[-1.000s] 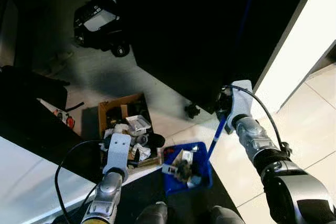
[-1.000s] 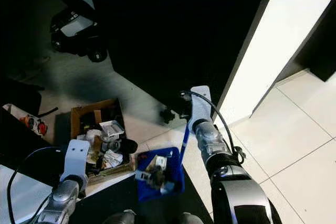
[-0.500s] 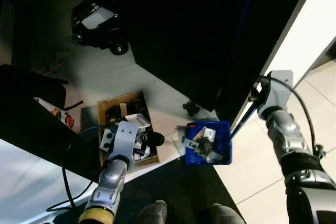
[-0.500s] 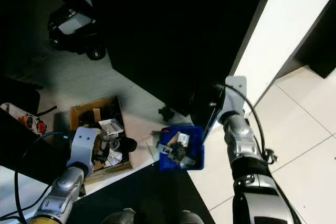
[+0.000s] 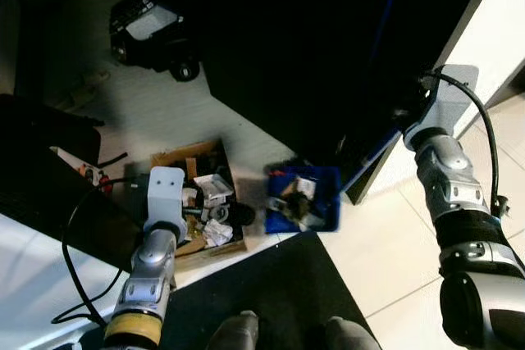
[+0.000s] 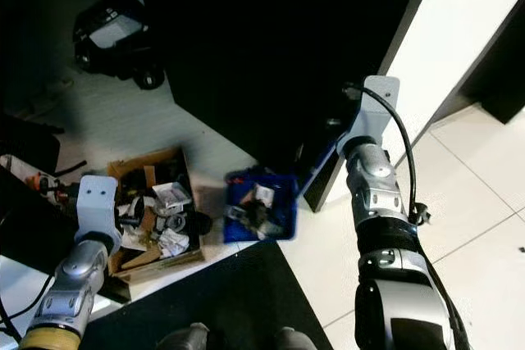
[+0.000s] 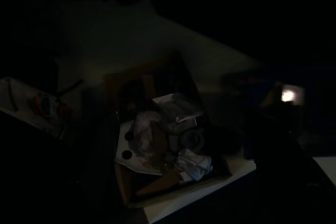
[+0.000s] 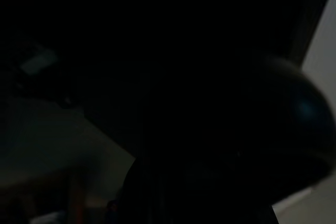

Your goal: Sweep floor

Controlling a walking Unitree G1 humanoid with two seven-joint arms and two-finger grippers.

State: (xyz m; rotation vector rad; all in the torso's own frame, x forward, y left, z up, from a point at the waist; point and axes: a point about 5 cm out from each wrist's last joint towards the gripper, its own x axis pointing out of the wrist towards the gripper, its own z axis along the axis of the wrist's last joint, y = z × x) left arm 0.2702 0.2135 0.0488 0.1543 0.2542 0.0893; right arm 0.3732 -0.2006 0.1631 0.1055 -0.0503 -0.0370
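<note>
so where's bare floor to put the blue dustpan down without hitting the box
Bare tile lies right of the blue dustpan, between the dark mat and the white wall, beside the right arm. Grey floor is also bare beyond the cardboard box, toward the black toy car. It is crowded where box and dustpan nearly meet.

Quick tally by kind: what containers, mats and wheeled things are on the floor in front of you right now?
Blue dustpan with debris: 1
Cardboard box of rubbish: 1
Dark mat: 1
Black wheeled machine: 1
Total: 4
</note>
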